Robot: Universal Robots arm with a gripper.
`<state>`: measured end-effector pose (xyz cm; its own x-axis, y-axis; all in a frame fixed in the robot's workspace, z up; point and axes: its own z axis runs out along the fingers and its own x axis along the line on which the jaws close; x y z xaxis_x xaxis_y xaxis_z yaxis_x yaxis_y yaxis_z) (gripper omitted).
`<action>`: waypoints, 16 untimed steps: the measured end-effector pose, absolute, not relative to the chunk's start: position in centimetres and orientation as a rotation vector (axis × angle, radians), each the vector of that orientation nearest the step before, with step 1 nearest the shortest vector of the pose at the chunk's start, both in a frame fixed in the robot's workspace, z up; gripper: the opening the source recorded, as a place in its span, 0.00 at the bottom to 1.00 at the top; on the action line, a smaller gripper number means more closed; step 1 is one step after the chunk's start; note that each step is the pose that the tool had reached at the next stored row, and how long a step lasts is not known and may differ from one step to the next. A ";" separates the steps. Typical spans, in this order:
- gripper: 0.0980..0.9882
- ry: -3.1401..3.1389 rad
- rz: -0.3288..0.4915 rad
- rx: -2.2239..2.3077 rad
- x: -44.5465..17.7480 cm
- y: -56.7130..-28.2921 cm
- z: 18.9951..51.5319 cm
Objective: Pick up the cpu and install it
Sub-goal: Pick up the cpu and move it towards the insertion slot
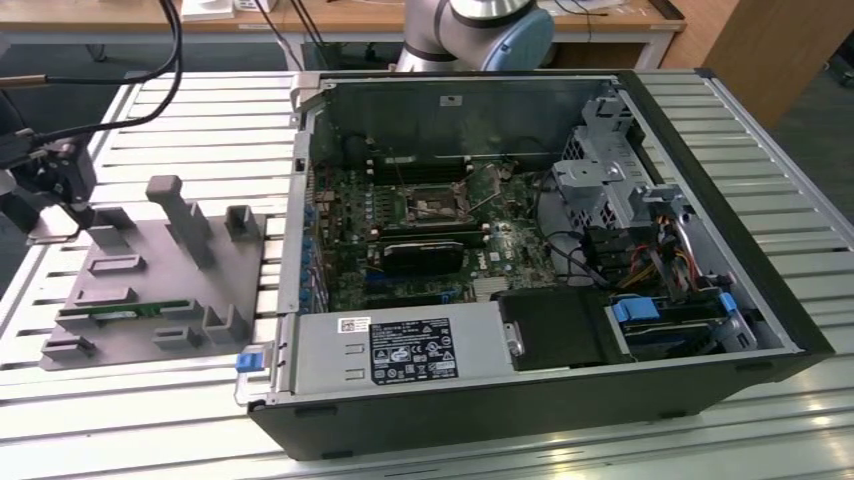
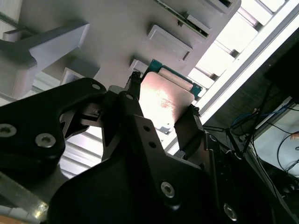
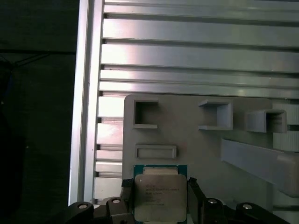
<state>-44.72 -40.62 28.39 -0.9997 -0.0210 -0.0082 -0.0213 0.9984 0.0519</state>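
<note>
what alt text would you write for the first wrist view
The gripper holds the cpu, silver top facing the camera, between its black jaws, one on each side. Beyond it lies a grey parts tray with square pockets, on a slatted aluminium table.

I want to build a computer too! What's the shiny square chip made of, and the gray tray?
The cpu seems to have a pale metal top, since light glints off it, on a thin green board. The gray tray looks like matte plastic: one even color, no glints.
</note>
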 end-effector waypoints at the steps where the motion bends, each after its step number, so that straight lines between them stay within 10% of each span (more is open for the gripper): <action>1: 0.50 3.133 0.081 -0.033 -44.7 -40.6 28.5; 16: 0.50 3.133 0.082 -0.033 -44.7 -40.3 30.2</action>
<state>-44.72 -40.31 30.21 -0.9997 -0.0209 -0.0083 -0.0213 0.9984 0.0519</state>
